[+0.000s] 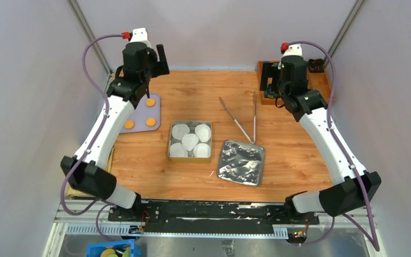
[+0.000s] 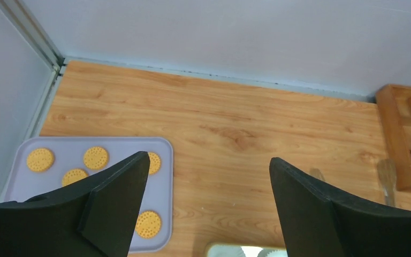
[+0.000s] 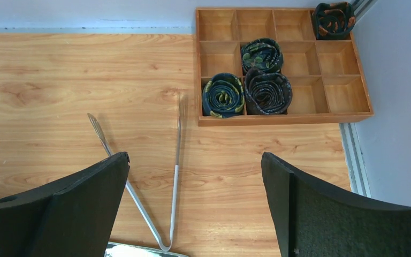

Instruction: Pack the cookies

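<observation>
Your left gripper [image 2: 208, 163]: jaws wide, empty; round orange-yellow cookies [image 2: 96, 157] on flat lilac tray [image 2: 123, 147] beside left jaw | your right gripper [image 3: 195, 159]: jaws wide, empty; slim metal tongs [image 3: 176, 176] below gap.

The left arm [image 1: 107, 120] folds at a black elbow out to its side and reaches forward and inward, wrist raised at the far end. The right arm [image 1: 321, 128] mirrors it. The left gripper [image 2: 208, 163] has its two dark fingers [image 2: 112, 209] spread wide with nothing between them. The right gripper [image 3: 195, 159] is equally wide and empty. From above its fingers are hard to pick out and seem to point down and forward.
</observation>
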{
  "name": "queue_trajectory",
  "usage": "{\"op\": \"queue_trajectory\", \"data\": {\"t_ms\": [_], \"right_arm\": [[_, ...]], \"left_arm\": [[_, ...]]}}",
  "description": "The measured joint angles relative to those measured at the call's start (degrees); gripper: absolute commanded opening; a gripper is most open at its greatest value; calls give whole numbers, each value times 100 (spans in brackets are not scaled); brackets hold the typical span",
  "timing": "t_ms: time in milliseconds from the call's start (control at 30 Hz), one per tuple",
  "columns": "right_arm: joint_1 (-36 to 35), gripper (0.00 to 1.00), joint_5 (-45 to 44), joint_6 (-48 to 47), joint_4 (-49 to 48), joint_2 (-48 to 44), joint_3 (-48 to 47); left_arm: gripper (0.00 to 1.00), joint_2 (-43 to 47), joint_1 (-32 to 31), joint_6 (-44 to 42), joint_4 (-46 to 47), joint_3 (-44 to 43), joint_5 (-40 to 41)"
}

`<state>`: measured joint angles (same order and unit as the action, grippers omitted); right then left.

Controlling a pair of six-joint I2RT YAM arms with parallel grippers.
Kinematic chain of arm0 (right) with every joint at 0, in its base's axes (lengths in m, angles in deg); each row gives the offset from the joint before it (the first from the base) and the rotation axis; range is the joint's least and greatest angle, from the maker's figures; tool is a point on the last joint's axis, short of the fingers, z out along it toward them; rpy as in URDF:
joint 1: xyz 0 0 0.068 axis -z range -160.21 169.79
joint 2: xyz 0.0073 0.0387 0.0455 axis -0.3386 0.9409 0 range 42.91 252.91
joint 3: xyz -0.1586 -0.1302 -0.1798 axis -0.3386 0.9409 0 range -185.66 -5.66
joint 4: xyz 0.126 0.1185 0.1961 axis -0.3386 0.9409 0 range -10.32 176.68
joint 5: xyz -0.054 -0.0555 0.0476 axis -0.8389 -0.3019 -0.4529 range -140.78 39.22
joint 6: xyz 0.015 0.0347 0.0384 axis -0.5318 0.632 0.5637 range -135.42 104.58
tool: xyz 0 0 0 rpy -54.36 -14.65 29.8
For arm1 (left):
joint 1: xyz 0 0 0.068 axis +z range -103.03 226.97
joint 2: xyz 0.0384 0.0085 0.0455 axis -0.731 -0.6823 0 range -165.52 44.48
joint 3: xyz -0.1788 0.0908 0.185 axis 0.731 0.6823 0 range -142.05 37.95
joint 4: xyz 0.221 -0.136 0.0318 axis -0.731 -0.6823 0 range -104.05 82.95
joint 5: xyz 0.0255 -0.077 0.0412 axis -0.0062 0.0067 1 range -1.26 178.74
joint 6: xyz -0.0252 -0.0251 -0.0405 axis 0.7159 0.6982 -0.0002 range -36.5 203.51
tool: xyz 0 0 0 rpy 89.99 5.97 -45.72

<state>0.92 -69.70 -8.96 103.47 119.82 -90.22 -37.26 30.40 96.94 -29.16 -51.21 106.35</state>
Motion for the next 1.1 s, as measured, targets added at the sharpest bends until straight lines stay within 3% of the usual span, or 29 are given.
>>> {"op": "queue_trajectory", "data": {"t_ms": [33, 100, 133, 200, 267, 367, 533, 900, 1100], "right_arm": [[0, 100, -2, 0, 42, 15, 0], [0, 100, 13, -4, 50, 31, 50], [0, 100, 39, -7, 31, 13, 105], [-2, 100, 136, -17, -92, -76, 369], [-2, 100, 245, -28, -142, -195, 662], [-2, 100, 358, -46, -155, -280, 841], [-2, 100, 472, -46, -289, -295, 863], [-2, 100, 643, -35, -472, -293, 1043], [-2, 100, 647, -7, -505, -332, 1106]], "left_arm": [[62, -216, 15, 44, -94, -210, 28], [25, -752, 72, 157, -271, -662, 28], [14, -1064, 122, 234, -411, -916, -9], [8, -1698, 256, 391, -695, -1399, -111], [16, -2376, 391, 514, -901, -1779, -238], [36, -3062, 514, 688, -1224, -1827, -313], [51, -3652, 514, 901, -1718, -1716, -328], [52, -3731, 505, 1075, -1963, -1290, -249], [52, -4214, 505, 1110, -2098, -1290, -155]]}}
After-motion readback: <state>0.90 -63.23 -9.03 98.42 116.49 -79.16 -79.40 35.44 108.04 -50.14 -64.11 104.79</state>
